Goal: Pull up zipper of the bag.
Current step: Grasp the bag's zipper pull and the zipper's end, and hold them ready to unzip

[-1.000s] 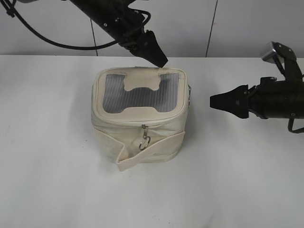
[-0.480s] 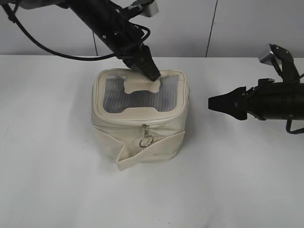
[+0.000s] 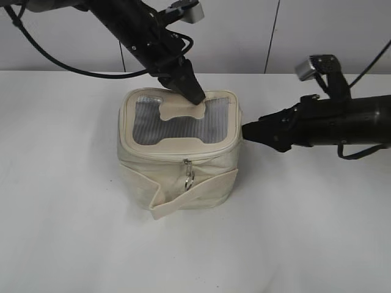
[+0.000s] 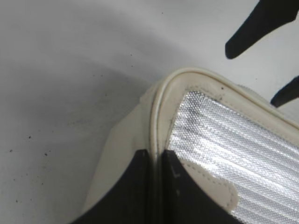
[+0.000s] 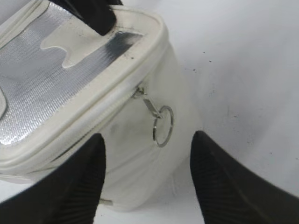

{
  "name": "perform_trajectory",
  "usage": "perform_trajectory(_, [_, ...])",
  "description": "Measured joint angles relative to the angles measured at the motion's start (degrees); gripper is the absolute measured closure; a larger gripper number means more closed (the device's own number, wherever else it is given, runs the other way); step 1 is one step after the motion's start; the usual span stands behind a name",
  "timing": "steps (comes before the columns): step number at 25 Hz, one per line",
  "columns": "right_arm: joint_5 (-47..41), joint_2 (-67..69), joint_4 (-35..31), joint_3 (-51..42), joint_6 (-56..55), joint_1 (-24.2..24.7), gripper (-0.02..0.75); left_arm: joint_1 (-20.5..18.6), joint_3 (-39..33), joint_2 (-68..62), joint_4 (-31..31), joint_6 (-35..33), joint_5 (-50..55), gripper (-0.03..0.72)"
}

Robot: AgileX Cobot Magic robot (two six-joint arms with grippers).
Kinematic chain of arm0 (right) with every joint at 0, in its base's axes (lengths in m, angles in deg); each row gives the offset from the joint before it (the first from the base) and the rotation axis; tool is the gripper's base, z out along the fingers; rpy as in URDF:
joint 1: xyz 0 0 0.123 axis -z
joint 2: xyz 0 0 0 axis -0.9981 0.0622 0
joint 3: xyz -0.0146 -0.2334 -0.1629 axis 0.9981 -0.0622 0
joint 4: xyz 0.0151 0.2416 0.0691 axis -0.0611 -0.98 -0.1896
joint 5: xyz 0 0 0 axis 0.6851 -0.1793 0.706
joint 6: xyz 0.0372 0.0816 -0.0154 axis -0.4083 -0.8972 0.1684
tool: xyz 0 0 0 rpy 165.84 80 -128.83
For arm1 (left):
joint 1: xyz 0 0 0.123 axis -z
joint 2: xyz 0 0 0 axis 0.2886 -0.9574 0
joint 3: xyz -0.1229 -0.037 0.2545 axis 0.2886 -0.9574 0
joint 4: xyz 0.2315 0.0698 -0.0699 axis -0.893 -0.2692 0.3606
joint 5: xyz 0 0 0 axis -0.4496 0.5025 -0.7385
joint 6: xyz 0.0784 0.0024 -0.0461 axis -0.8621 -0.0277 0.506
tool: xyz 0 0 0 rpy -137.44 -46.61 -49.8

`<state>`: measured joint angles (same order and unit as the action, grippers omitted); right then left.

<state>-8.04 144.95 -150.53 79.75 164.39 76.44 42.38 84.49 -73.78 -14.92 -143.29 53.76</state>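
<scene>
The cream bag (image 3: 174, 174) stands mid-table, grey mesh lid up. My left gripper (image 3: 195, 96) is at the lid's rear edge. In the left wrist view it (image 4: 156, 156) is shut on the lid rim (image 4: 159, 107). The zipper track runs under the lid, and a silver slider and ring pull (image 3: 188, 178) hang on the front face. My right gripper (image 3: 247, 129) is at the bag's right side, open. In the right wrist view its fingers (image 5: 149, 137) flank a slider (image 5: 138, 91) and ring pull (image 5: 163, 126) without touching them.
The loose cream strap band (image 3: 189, 198) wraps the bag's lower front and sticks out at the left. The white table (image 3: 73, 244) runs around the bag. A pale wall (image 3: 317, 36) stands behind it. The right fingers show in the left wrist view (image 4: 254, 25).
My right gripper has moved left, from well clear of the bag to its right side. My left gripper came down onto the lid's rear rim and has stayed there.
</scene>
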Motion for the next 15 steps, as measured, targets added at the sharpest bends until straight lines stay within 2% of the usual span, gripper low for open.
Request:
perform_trajectory(4, [4.49,2.65,0.00,2.94,0.11,-3.50,0.279,0.00,0.00,0.00,0.00,0.07,0.00,0.641])
perform_trajectory(12, [6.68,6.74,0.00,6.91,-0.30,-4.29,0.283,0.00,0.00,0.00,-0.10,0.18,0.00,0.641])
perform_trajectory(15, [7.78,8.07,0.00,8.51,-1.11,-4.70,0.321,0.00,0.00,0.00,-0.16,0.25,-0.06,0.641])
